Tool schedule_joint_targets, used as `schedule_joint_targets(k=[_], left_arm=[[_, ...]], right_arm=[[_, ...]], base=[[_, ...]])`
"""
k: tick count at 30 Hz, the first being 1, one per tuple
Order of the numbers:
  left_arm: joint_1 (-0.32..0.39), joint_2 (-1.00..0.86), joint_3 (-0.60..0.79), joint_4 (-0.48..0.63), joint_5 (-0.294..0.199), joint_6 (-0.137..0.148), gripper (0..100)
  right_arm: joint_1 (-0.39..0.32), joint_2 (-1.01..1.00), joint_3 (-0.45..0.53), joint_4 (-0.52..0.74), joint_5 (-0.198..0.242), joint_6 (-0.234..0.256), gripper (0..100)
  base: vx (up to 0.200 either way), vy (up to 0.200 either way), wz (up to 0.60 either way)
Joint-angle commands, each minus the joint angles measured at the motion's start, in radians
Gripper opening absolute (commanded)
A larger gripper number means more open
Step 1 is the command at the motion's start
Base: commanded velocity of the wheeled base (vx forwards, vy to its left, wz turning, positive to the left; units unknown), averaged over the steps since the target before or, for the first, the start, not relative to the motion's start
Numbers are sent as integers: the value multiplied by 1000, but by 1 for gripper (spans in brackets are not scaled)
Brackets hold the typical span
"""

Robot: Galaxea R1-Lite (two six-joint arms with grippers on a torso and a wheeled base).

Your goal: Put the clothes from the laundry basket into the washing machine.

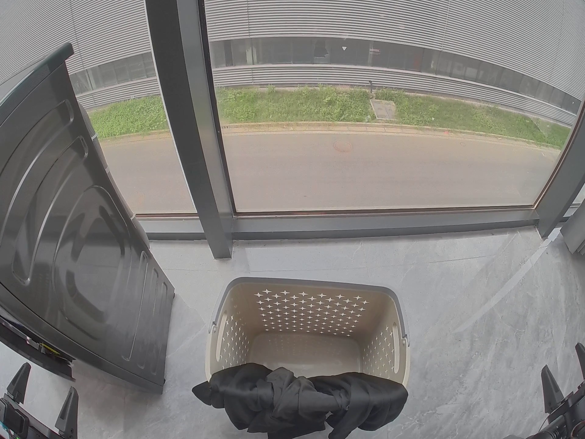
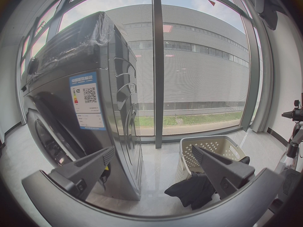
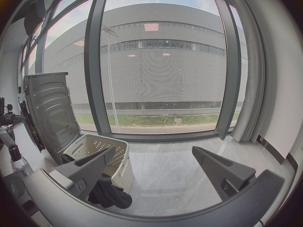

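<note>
The left gripper (image 1: 42, 397) has its fingers spread apart and holds nothing. It sits just beside the near corner of the washing machine (image 1: 73, 245). The right gripper (image 1: 567, 370) is likewise spread and unloaded, above the grey floor (image 1: 487, 312) and apart from the laundry basket (image 1: 311, 283). The basket stands between the two arms, just to the right of the machine's side panel. A black garment (image 1: 298, 400) hangs bunched over the basket's near rim. In the left wrist view the machine's round door (image 2: 47, 136) appears open, though the angle is steep. A window (image 1: 378, 92) lies beyond.
</note>
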State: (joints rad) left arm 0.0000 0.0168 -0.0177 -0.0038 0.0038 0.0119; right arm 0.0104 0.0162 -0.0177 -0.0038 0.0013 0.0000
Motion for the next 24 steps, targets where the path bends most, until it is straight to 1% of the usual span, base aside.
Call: schedule_joint_targets(k=[1,4,10,24], left_arm=[[0,-17,16,-1,1,0,100],[0,-17,16,1,1,0,100],[0,-17,16,-1,1,0,100],[0,-17,16,1,1,0,100]], right_arm=[[0,-16,18,-1,0,0,100],[0,-16,18,-1,0,0,100],[0,-16,18,-1,0,0,100],[0,-16,18,-1,0,0,100]], base=[[0,0,0],[0,0,0],[200,0,0],[0,0,0]])
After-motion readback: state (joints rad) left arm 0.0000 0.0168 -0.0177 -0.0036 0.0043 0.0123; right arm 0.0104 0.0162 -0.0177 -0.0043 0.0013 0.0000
